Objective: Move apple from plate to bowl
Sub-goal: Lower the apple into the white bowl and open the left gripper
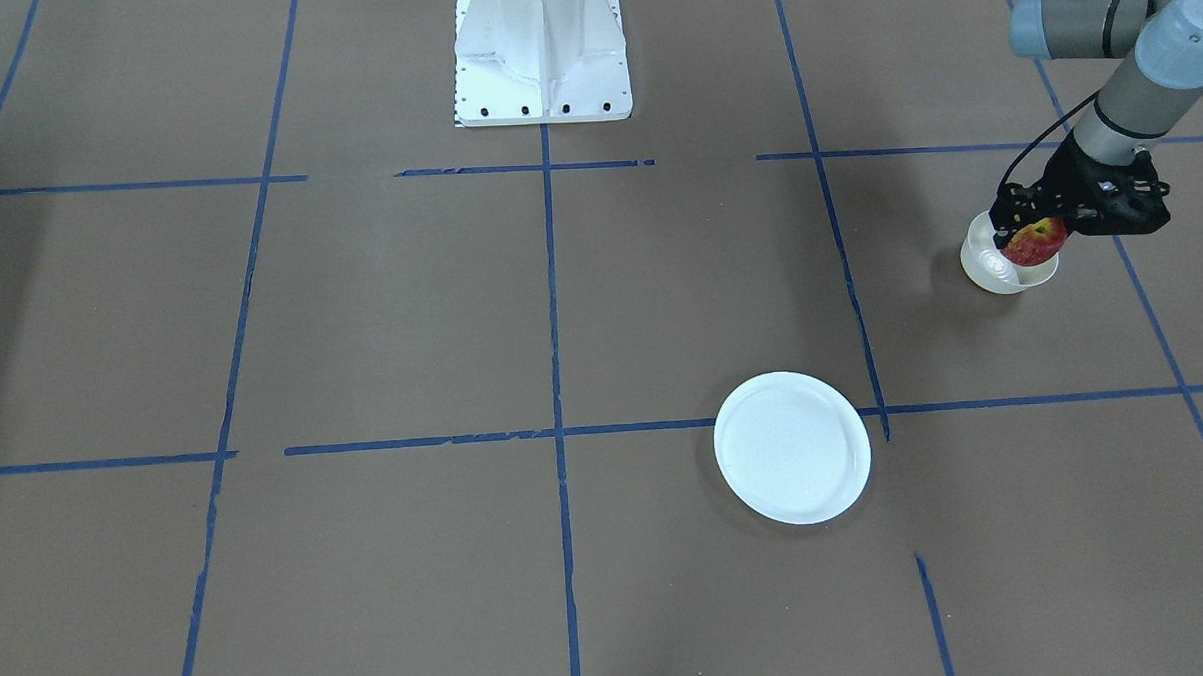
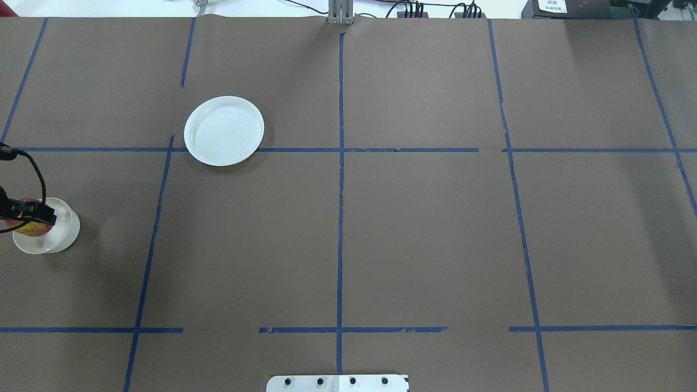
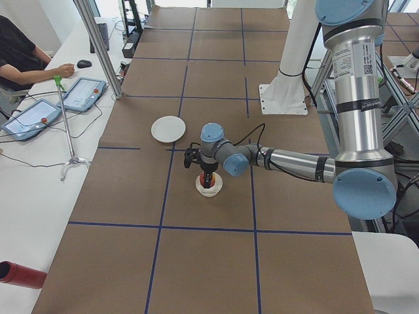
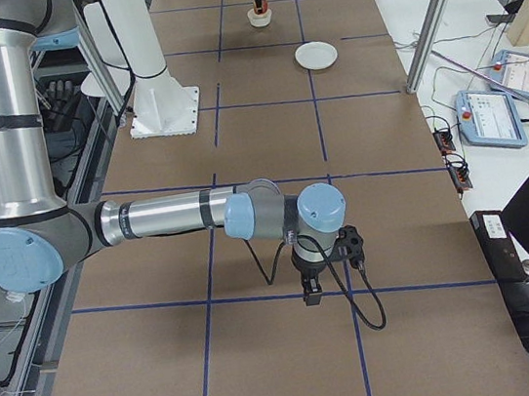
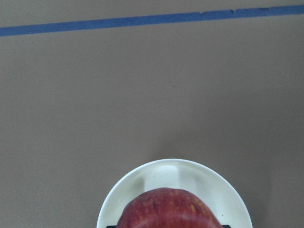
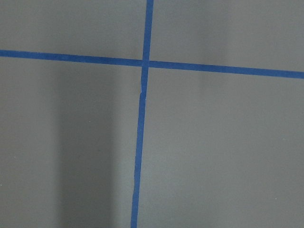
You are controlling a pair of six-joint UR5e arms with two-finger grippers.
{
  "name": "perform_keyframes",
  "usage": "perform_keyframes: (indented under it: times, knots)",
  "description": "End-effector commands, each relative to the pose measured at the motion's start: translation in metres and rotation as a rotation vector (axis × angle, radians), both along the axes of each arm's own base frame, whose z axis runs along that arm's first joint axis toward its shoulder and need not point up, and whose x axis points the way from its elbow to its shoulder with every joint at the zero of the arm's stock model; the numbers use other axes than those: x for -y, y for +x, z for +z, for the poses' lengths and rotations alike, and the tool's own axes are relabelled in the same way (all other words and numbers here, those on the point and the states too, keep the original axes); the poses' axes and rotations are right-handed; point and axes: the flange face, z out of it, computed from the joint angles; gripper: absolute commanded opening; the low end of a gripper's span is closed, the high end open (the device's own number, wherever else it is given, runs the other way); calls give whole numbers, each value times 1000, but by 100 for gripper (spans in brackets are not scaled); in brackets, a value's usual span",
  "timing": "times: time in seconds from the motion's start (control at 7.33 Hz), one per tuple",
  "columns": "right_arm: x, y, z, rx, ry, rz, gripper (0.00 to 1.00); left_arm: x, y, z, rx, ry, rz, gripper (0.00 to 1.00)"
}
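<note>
My left gripper [image 1: 1034,235] is shut on the small red apple [image 1: 1036,243] and holds it just over the cream-white bowl [image 1: 987,270], partly inside its rim. In the left wrist view the apple [image 5: 166,209] fills the bowl's [image 5: 142,176] middle. In the overhead view the gripper [image 2: 28,216], the apple [image 2: 30,227] and the bowl [image 2: 61,233] are at the far left edge. The flat white plate [image 1: 792,447] lies bare, well away from the bowl [image 2: 224,130]. My right gripper [image 4: 313,295] shows only in the exterior right view; I cannot tell whether it is open or shut.
Brown paper with blue tape lines [image 2: 340,163] covers the table. The robot's white base [image 1: 542,55] stands at the table's edge. The right arm [image 4: 169,216] reaches high over the table's other half. An operator's tablets [image 3: 59,104] lie on a side bench.
</note>
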Motion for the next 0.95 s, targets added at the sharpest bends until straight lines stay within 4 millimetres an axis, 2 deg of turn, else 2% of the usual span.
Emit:
perform_keyframes:
  times: [0.0, 0.14, 0.41, 0.55, 0.68, 0.82]
  knots:
    - [0, 0, 0, 0, 0, 0, 100, -1, 2, 5, 5, -4, 6, 99]
    - [0, 0, 0, 0, 0, 0, 100, -1, 2, 5, 5, -4, 6, 100]
    - [0, 0, 0, 0, 0, 0, 100, -2, 2, -9, -31, -11, 25, 100]
    - [0, 0, 0, 0, 0, 0, 100, -3, -1, -38, -79, 11, 34, 100]
    - [0, 0, 0, 0, 0, 0, 100, 0, -11, -45, -90, 2, 38, 100]
    - [0, 0, 0, 0, 0, 0, 100, 36, -18, -71, -70, 62, 59, 100]
